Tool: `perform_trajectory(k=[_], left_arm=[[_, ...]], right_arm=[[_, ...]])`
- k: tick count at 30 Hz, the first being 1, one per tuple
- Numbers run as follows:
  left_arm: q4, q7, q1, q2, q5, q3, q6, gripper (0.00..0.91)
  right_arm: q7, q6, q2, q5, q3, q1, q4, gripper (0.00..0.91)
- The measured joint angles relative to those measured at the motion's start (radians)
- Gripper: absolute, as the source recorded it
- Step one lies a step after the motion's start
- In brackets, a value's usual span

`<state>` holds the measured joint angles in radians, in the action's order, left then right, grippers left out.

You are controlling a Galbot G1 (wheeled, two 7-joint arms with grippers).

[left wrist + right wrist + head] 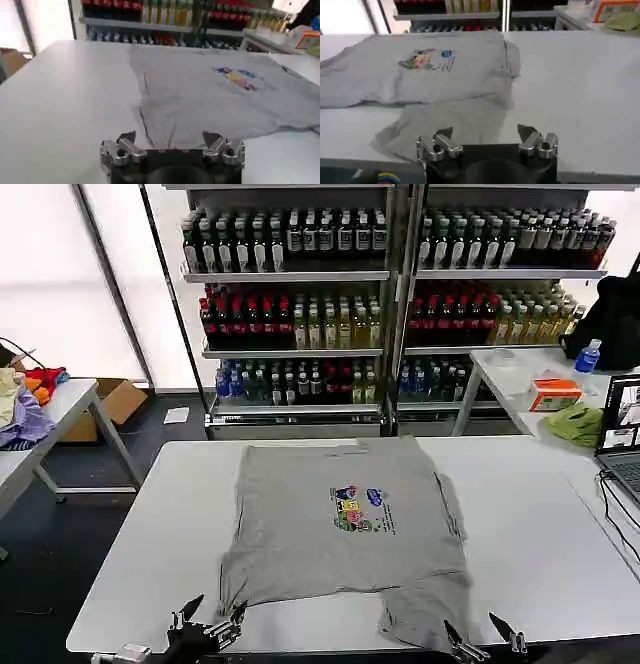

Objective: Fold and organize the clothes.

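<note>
A light grey shirt (345, 524) lies spread flat at the centre of a white table (150, 534), its small multicoloured chest print (361, 509) too small to read. At twelve o'clock behind the table, shelves (390, 304) hold rows of bottles. At two o'clock sit an orange box (555, 394) and a green cloth (577, 424). The left end effector (208, 614) hovers spread at seven o'clock, the right end effector (483, 632) spread at five o'clock; both hold nothing.
</note>
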<state>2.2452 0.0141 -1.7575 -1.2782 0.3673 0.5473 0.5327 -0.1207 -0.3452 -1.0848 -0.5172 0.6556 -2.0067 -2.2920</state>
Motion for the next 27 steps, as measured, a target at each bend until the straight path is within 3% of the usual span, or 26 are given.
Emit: perform_trajectory(k=[1, 2, 3, 4, 7, 14, 19, 27], left_arm=[[-0.004, -0.006, 0.006, 0.000, 0.000, -0.007, 0.004, 0.907], [-0.009, -0.011, 0.014, -0.001, 0.000, -0.014, 0.007, 0.907], [-0.014, -0.016, 0.020, -0.001, -0.001, -0.017, 0.010, 0.907], [-0.018, -0.022, 0.026, 0.000, -0.001, -0.020, 0.012, 0.887], [-0.035, -0.038, 0.044, 0.004, -0.001, -0.025, 0.019, 0.786], [-0.068, -0.055, 0.066, 0.006, -0.017, -0.039, 0.028, 0.282], [-0.073, -0.055, 0.066, 0.002, -0.026, -0.052, 0.028, 0.010], [-0.090, -0.057, 0.082, 0.001, -0.038, -0.057, 0.021, 0.010]], right_arm=[[-0.001, -0.001, -0.002, 0.000, -0.002, -0.001, 0.000, 0.363], [-0.002, -0.004, -0.005, 0.001, -0.005, -0.003, 0.000, 0.071], [-0.004, -0.006, -0.007, 0.001, -0.008, -0.005, 0.000, 0.071], [-0.005, -0.009, -0.009, 0.001, -0.010, -0.007, 0.001, 0.000], [-0.006, -0.012, -0.016, 0.003, -0.016, -0.016, 0.005, 0.000], [-0.015, -0.010, -0.024, -0.001, -0.027, -0.022, 0.013, 0.000], [-0.017, -0.012, -0.024, -0.016, -0.035, -0.020, 0.013, 0.000], [0.008, 0.011, -0.021, -0.048, -0.047, -0.007, 0.013, 0.000]])
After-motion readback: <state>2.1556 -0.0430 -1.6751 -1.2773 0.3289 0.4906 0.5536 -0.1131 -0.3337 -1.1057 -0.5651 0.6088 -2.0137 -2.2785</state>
